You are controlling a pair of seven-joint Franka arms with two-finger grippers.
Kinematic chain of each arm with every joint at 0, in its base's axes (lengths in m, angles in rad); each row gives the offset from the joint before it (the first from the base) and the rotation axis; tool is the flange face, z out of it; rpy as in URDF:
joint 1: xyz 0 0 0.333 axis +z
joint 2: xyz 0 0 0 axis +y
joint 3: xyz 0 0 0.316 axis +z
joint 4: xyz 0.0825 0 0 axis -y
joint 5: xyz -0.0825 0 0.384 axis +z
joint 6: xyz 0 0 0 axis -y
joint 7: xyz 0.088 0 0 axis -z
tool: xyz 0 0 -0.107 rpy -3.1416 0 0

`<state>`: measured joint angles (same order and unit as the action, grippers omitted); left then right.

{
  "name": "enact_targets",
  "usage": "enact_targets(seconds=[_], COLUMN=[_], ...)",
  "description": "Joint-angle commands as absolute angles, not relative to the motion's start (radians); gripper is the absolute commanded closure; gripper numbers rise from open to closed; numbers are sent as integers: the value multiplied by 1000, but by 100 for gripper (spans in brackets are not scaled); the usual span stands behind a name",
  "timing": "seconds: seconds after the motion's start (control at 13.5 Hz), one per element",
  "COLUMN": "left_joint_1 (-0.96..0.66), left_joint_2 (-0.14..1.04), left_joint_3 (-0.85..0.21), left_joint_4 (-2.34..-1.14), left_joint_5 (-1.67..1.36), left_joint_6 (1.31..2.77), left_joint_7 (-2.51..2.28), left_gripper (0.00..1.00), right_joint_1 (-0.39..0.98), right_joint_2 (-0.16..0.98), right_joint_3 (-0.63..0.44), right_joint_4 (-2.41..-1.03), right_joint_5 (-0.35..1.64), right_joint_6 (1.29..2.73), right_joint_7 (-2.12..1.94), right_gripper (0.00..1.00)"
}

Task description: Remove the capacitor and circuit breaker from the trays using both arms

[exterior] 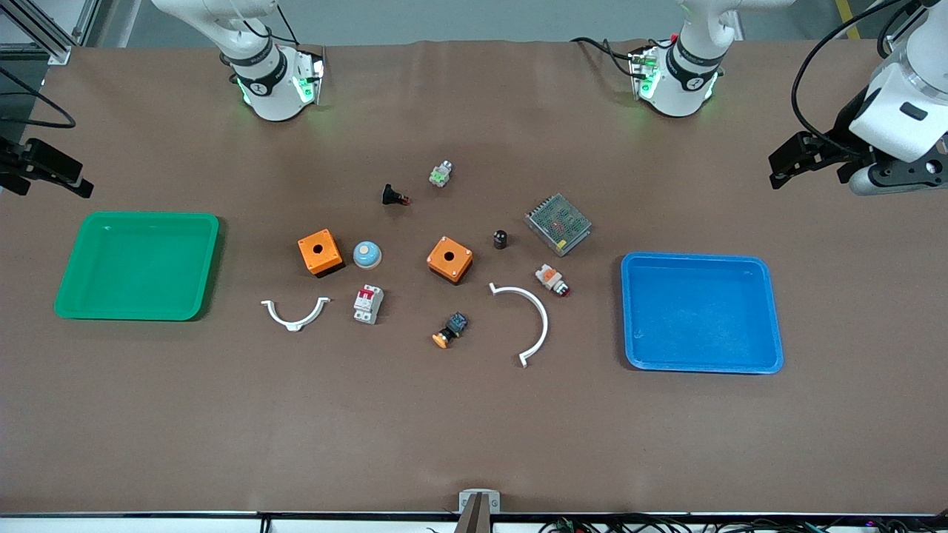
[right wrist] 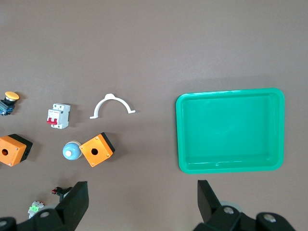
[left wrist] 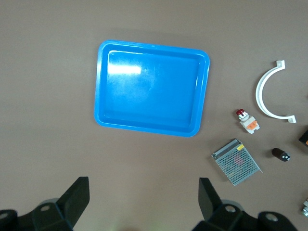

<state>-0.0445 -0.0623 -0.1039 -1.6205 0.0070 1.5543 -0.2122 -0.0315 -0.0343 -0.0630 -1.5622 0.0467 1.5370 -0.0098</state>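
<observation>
The capacitor (exterior: 501, 238), a tiny black cylinder, stands mid-table between an orange box and a metal mesh unit; it also shows in the left wrist view (left wrist: 281, 154). The breaker (exterior: 368, 303), white-grey with red levers, lies beside a small white curved clip; it also shows in the right wrist view (right wrist: 58, 116). My left gripper (exterior: 796, 161) is open and empty, held high over bare table by the blue tray (exterior: 700, 364) at the left arm's end. My right gripper (exterior: 44, 174) is open and empty, high over bare table by the green tray (exterior: 133, 314).
Two orange boxes (exterior: 320, 252) (exterior: 449, 259), a mesh unit (exterior: 558, 223), two white curved clips (exterior: 295, 314) (exterior: 529, 318), a blue dome button (exterior: 366, 255), a black flared button (exterior: 392, 195), a white-and-orange button (exterior: 552, 279) and a yellow-capped button (exterior: 450, 330) lie between the trays.
</observation>
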Motion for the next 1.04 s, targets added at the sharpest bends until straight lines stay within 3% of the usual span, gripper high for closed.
enact_targets(seconds=[0.0, 0.96], left_joint_1=[-46, -8], left_joint_2=[-78, -52], left_joint_3=[-107, -146], left_joint_4=[-1629, -1608], left_joint_5=[-15, -5], left_joint_6=[1551, 1536], left_joint_7=[-193, -206], left_gripper=[0, 0], right_joint_1=[-49, -49], right_joint_2=[5, 28], right_joint_3=[-48, -48], right_joint_4=[-1519, -1503], right_joint_5=[28, 31], right_joint_6=[1520, 1577], right_joint_7=[-18, -17], right_gripper=[0, 0])
